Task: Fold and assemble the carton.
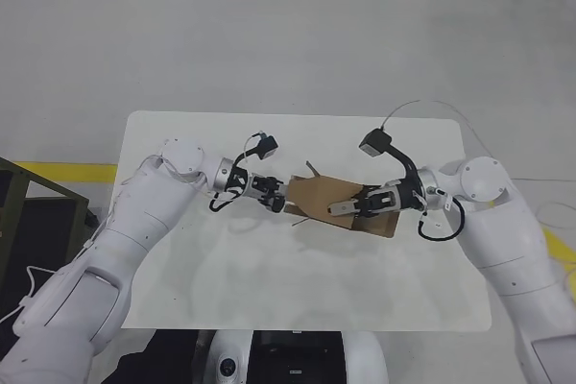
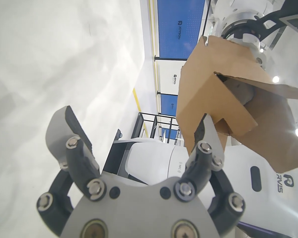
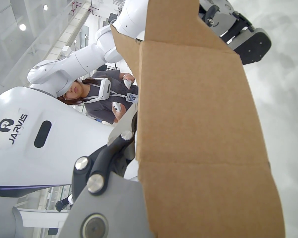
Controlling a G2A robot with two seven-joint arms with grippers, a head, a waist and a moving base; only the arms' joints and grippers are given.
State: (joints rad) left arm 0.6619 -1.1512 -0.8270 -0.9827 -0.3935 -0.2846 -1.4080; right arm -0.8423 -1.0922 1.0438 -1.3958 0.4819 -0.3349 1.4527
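Right gripper is clamped on one wall of the brown, half-folded carton, holding it over the middle of the white bench. Left gripper gapes wide, one finger touching the edge of a carton flap.

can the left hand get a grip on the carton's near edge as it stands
Probably yes. The left hand is open, one finger sits against the carton's near edge, and nothing lies between them. The right hand appears to hold the carton farther along, clear of that edge.
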